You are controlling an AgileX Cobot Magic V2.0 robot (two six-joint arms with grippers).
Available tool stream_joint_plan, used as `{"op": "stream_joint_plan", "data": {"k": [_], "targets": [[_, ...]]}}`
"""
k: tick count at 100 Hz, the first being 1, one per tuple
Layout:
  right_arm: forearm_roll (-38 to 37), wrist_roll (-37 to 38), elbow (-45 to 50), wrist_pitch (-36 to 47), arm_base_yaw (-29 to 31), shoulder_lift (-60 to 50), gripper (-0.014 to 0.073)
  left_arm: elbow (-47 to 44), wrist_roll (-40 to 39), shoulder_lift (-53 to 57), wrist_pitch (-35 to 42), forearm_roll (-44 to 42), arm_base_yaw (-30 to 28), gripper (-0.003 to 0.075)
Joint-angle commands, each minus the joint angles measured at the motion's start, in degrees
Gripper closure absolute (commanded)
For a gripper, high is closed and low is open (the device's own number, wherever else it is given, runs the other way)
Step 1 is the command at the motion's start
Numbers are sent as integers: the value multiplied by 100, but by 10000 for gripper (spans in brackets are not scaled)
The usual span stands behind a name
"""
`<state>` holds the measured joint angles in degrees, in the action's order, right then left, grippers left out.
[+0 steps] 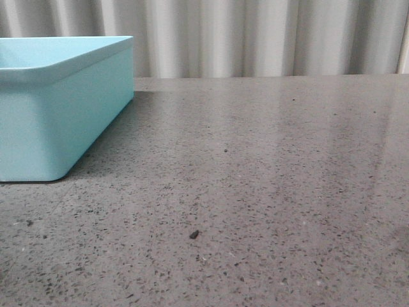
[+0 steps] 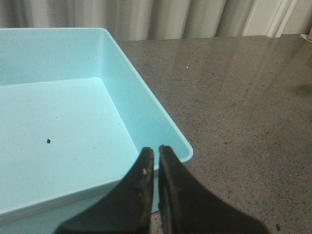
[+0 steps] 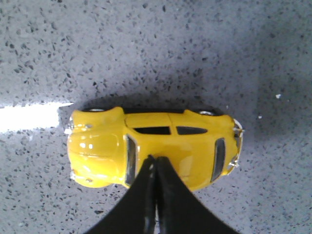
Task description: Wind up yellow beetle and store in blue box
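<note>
Clenched with nothing between its fingers, right gripper (image 3: 155, 163) hangs over the yellow beetle (image 3: 155, 147) on the speckled table (image 1: 268, 192), while left gripper (image 2: 156, 156), also pinched empty, hovers above the blue box (image 2: 146, 92) at far left.

No readable text, labels, brands, numbers or signs appear on the yellow beetle (image 3: 155, 147), the blue box (image 2: 73, 126), or, as far as the glare allows, the speckled counter (image 1: 268, 192).

Blue box (image 1: 61, 109) far left on table (image 1: 268, 192) — beetle (image 3: 153, 148) elsewhere.
</note>
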<state>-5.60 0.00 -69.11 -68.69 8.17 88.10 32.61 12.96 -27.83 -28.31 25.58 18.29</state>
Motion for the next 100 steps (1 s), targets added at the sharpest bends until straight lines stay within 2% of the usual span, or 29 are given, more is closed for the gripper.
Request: {"op": "stream_joint_plan", "data": {"k": [1, 14, 26, 39, 52, 66, 100], "targets": [[-81, 52, 108, 130, 50, 67, 635, 197, -21, -74, 370, 137, 39, 741], [165, 52, 108, 732, 38, -137, 635, 197, -21, -74, 370, 137, 39, 741], [295, 52, 94, 1466, -172, -792, 635, 197, -21, -74, 370, 137, 39, 741], [682, 52, 94, 1814, -669, -1743, 635, 197, -21, -78, 357, 137, 39, 741], [695, 52, 94, 2192, -1327, -2584, 635, 197, -21, -78, 376, 137, 39, 741], [695, 52, 94, 2649, -1766, -3232, 635, 197, -21, -78, 376, 137, 39, 741], [682, 0, 94, 2987, -1849, -3974, 635, 197, -21, -78, 355, 137, 39, 741]]}}
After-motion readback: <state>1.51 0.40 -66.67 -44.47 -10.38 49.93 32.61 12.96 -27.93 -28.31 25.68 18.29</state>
